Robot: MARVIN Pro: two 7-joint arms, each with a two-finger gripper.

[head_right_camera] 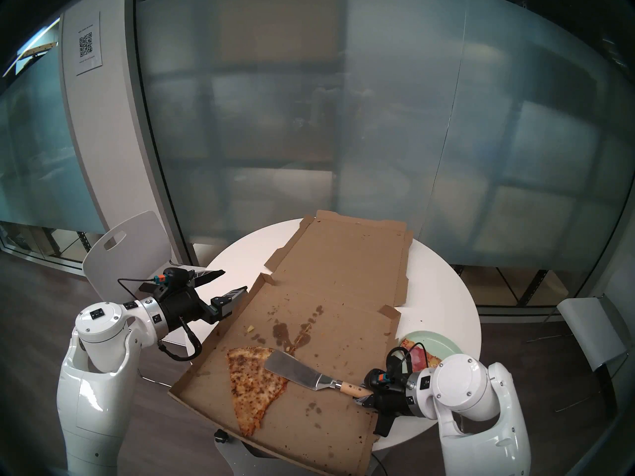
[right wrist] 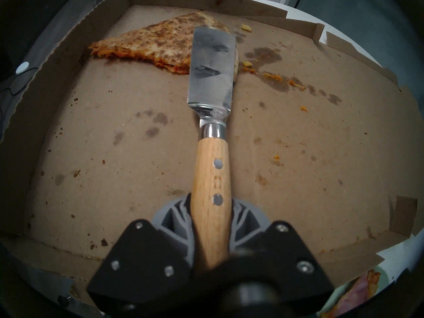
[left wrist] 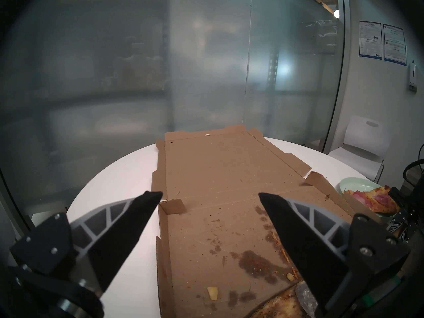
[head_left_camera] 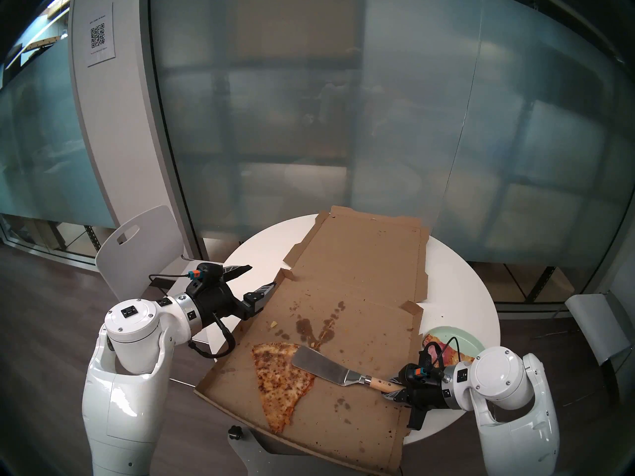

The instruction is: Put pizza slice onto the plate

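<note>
This is an office meeting room: frosted glass partition walls [head_left_camera: 343, 121], a round white table [head_left_camera: 261, 252], white plastic chairs [head_left_camera: 137, 248], and a printed QR-code notice [head_left_camera: 99, 35] on the pillar.

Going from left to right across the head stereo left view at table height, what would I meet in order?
Left gripper → plain speckled slice in the pizza box → spatula → right gripper → ham pizza slice on the plate.

Frosted glass partition [head_left_camera: 343, 121] behind round white table [head_left_camera: 457, 293], white column [head_left_camera: 113, 138] bearing QR sheet [head_left_camera: 99, 35], dark wood floor [head_left_camera: 41, 344], white chair [head_left_camera: 144, 245] at left
</note>
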